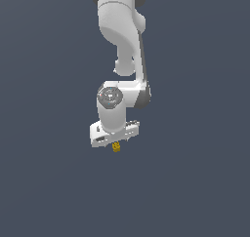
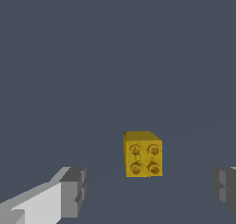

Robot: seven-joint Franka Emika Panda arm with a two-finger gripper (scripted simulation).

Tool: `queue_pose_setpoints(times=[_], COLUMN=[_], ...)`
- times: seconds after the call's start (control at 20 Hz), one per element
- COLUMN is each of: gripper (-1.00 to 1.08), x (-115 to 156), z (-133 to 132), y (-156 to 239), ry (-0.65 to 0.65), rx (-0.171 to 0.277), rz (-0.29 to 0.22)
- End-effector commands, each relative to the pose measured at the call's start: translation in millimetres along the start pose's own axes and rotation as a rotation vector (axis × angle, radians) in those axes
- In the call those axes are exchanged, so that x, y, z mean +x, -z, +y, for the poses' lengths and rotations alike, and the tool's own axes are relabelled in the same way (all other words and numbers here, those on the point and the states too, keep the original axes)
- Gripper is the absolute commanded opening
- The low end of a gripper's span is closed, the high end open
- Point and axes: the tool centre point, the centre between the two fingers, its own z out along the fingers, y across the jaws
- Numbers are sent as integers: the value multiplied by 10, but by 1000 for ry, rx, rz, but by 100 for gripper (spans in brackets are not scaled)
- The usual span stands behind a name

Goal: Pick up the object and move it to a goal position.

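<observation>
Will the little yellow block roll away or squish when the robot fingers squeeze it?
Probably neither. The yellow block has flat sides and square corners, so it should sit still, not roll. It looks like a hard studded brick, so it likely won't squish. It is tiny beside the gripper, so it's probably light, and the open fingers could nudge it sideways if they close unevenly.

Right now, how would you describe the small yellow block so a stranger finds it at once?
Follow the white arm down to its tool. The yellow block sits just beneath it, between the open fingers. It is the only coloured thing on the grey floor, with four studs on top.
</observation>
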Motion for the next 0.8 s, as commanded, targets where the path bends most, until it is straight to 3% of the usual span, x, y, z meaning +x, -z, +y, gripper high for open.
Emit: queue_pose_setpoints(times=[0.0, 0.3, 0.75], gripper=[100, 100, 100], x=[0, -5, -14], z=[33, 27, 30], y=[-30, -83, -488], ry=[8, 5, 8], rx=[-1, -1, -1], rz=[0, -1, -1])
